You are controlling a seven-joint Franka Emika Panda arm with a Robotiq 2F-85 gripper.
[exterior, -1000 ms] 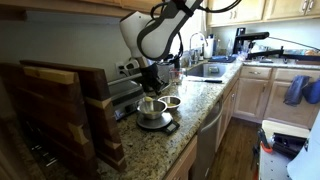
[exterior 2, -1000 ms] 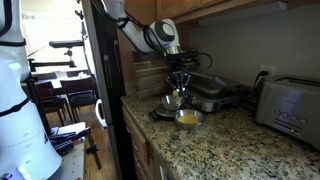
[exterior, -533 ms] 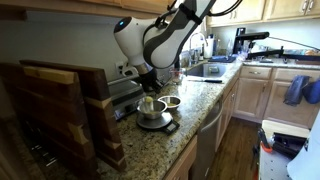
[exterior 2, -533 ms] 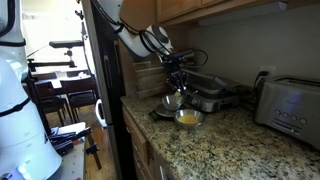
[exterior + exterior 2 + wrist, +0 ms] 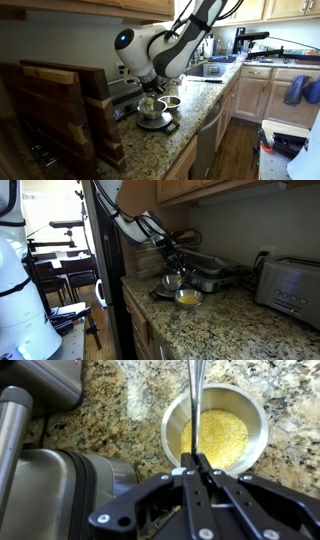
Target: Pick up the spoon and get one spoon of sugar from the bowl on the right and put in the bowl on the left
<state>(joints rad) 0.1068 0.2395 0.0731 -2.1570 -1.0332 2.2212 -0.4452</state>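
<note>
Closed tight at the end effector [image 5: 195,460] on the thin metal handle of the spoon [image 5: 193,400], fingers pressed against it from both sides with no gap to be seen. In the wrist view, handle running straight up from the fingertips and out at the top edge, crossing the left part of the grain bowl [image 5: 252,408], a steel bowl holding a bed of yellow grains. In the exterior views, scoop end just below the fingers, at the bowl on the dark flat base, with a pale yellow heap in it.

In an exterior view, end effector [image 5: 172,260] pointing down just above the second bowl [image 5: 173,283], also steel, with the grain bowl [image 5: 187,304] just beside it and nearer the front edge of the worktop [image 5: 230,330]. Seen from the opposite side, end effector [image 5: 150,90] low over the two bowls, the second one standing on a dark flat base [image 5: 158,125].

Speckled granite on the worktop throughout. To the left in the wrist view, a grey metal appliance [image 5: 40,490] close beside the grain bowl. Behind the bowls, a low lidded grill [image 5: 210,277]; further along the wall, well apart, a toaster [image 5: 290,290]. At the near end, a tall wooden block [image 5: 60,110]; at the far end, a sink [image 5: 205,70].
</note>
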